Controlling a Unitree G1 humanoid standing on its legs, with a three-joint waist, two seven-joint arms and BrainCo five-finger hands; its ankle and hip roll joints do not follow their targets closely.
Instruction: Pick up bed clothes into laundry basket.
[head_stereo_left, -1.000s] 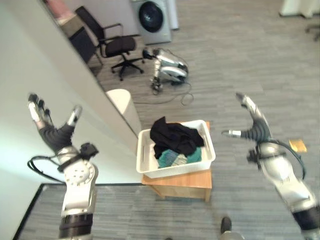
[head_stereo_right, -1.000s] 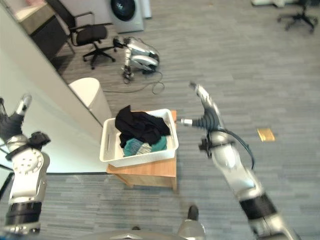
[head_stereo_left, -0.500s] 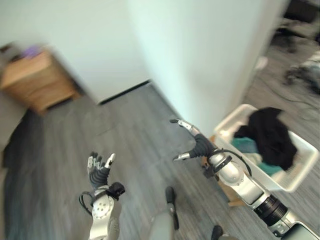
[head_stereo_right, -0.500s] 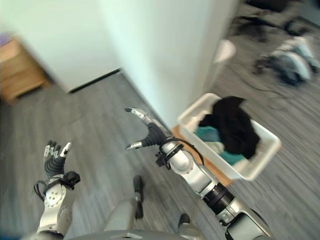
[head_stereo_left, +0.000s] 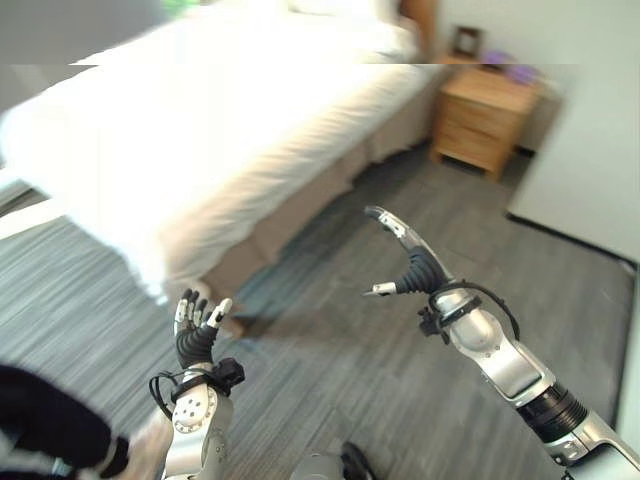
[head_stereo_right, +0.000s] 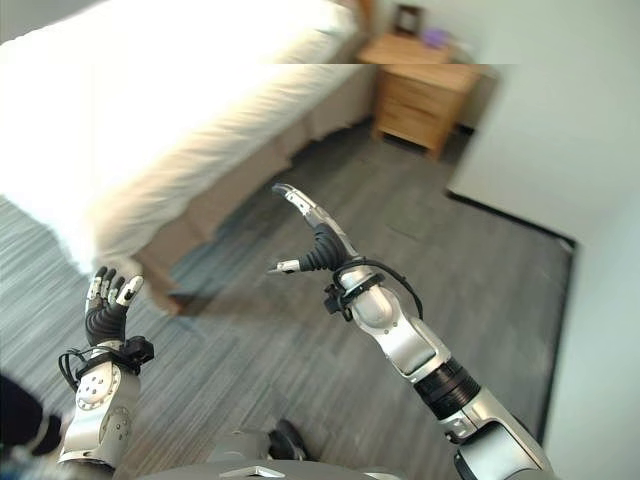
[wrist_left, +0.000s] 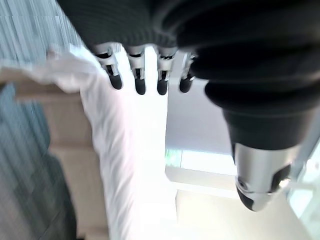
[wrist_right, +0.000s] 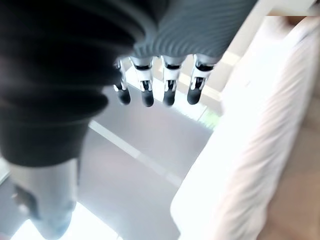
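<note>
No writing can be read. Both the left hand (head_stereo_left: 196, 335) and right hand (head_stereo_left: 408, 262) hang spread and empty over bare floor (head_stereo_left: 400, 380) beside the bed (head_stereo_left: 200, 140); a wooden nightstand (head_stereo_left: 488, 115) stands at the bed's far end.

Turned left away from the white basket of dark and teal clothes on its wooden stand, gone from both eye views along with the white wall. Now facing a bed (head_stereo_left: 200, 120) under a white cover, with a wooden nightstand (head_stereo_left: 487, 118) beyond the right hand (head_stereo_left: 418, 270). Right hand swung in from far out at the side, fingers spread, empty. Left hand (head_stereo_left: 195, 338) dropped low, fingers up and loose, empty, just short of the bed's near corner.
</note>
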